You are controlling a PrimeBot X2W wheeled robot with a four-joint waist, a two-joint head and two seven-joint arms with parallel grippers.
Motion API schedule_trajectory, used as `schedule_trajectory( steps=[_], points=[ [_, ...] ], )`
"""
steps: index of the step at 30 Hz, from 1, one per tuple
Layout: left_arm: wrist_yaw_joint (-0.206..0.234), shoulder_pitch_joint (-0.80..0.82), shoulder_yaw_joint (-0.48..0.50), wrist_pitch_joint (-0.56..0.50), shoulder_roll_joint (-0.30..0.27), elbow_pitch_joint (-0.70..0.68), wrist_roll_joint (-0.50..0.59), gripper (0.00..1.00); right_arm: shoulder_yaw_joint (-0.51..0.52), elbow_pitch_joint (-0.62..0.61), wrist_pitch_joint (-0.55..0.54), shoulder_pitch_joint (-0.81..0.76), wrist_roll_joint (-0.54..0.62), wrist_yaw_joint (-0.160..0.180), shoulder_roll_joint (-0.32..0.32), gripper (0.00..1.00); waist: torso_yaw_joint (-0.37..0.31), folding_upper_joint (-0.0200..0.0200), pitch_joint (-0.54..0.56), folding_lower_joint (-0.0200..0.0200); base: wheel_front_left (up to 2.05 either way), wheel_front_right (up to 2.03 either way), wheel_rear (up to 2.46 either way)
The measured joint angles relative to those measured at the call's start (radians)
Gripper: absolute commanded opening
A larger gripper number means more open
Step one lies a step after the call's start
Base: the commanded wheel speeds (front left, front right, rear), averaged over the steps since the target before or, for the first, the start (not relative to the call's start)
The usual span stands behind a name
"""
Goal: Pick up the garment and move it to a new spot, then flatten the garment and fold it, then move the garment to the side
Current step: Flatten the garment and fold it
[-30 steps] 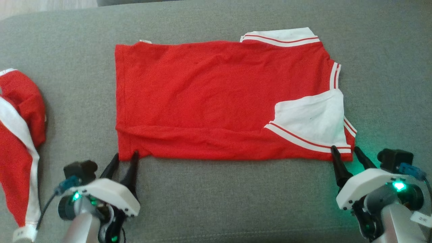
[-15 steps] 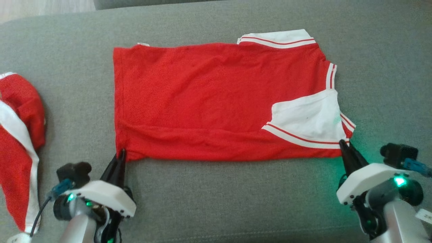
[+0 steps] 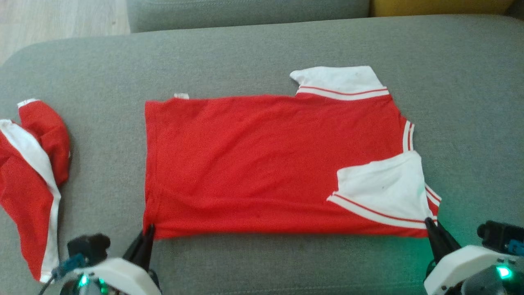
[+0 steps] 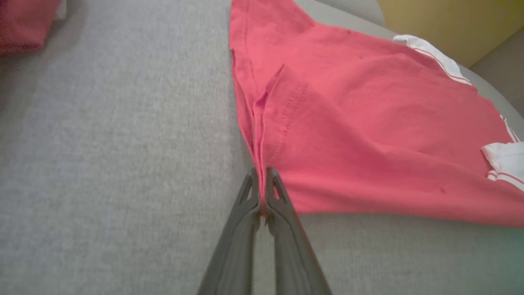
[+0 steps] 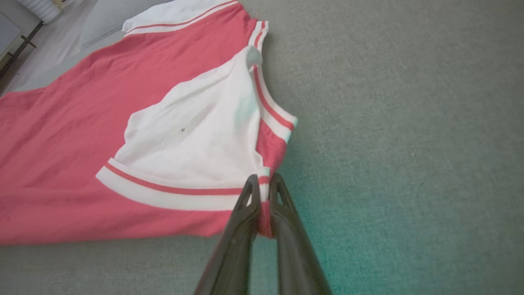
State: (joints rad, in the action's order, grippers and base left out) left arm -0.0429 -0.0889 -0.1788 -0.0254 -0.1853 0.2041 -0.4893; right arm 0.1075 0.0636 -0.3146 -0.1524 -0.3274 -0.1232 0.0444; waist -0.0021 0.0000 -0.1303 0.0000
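Note:
The garment (image 3: 262, 164) is a red shirt with white, red-striped sleeves, lying flat and folded lengthwise on the grey sofa cushion. My left gripper (image 3: 147, 233) is shut on its near left corner; in the left wrist view the fingers (image 4: 282, 196) pinch the red hem (image 4: 260, 164). At the near right corner, by the white sleeve (image 3: 385, 184), my right gripper (image 3: 430, 224) is shut on the garment. The right wrist view shows my right gripper (image 5: 264, 184) clamping the red and white cloth (image 5: 184, 139).
A second red and white garment (image 3: 28, 180) lies crumpled at the left edge of the cushion (image 3: 262, 53). Wooden floor (image 3: 61, 20) shows at the upper left, and a yellow object (image 3: 442, 6) at the top right beyond the cushion.
Both grippers have closed on the garment's near corners. The whole head view has shifted, so the camera moved; the garment now sits lower in the picture.

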Motion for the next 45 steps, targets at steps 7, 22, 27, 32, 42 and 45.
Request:
schedule_trajectory(
  steps=[7, 22, 27, 32, 42, 45],
  points=[
    [0.035, -0.065, 0.000, -0.030, -0.002, -0.037, -0.013, 1.00, 0.003, -0.016, -0.010, -0.038, -0.005, 0.000, -0.003, 1.00, -0.003, 0.0000, 0.017, 0.0000, 0.00, 0.00, 0.00],
    [0.150, -0.037, 0.012, 0.215, 0.008, -0.235, 0.151, 1.00, -0.111, -0.213, 0.216, 0.080, 0.123, 0.000, 0.009, 1.00, 0.010, 0.0000, 0.054, 0.0000, 0.00, 0.00, 0.00],
    [0.158, -0.021, -0.008, 0.209, 0.007, -0.244, 0.172, 1.00, -0.132, -0.209, 0.218, 0.080, 0.124, 0.000, 0.010, 1.00, 0.016, 0.0000, 0.056, 0.0000, 0.00, 0.00, 0.00],
    [0.158, -0.019, -0.008, 0.198, 0.007, -0.237, 0.171, 1.00, -0.136, -0.205, 0.226, 0.080, 0.119, 0.000, 0.010, 1.00, 0.011, 0.0000, 0.047, 0.0000, 0.00, 0.00, 0.00],
    [0.072, 0.305, -0.040, 0.096, 0.010, -0.035, 0.112, 1.00, -0.135, -0.207, 0.227, 0.137, 0.118, 0.000, 0.010, 1.00, 0.014, 0.0000, -0.062, 0.0000, 0.00, 0.00, 0.00],
    [0.049, 0.455, -0.032, 0.084, 0.012, 0.108, 0.090, 1.00, -0.141, -0.205, 0.228, 0.180, 0.117, 0.000, 0.010, 1.00, 0.012, 0.0000, -0.110, 0.0001, 0.00, 0.00, 0.00]
  ],
)
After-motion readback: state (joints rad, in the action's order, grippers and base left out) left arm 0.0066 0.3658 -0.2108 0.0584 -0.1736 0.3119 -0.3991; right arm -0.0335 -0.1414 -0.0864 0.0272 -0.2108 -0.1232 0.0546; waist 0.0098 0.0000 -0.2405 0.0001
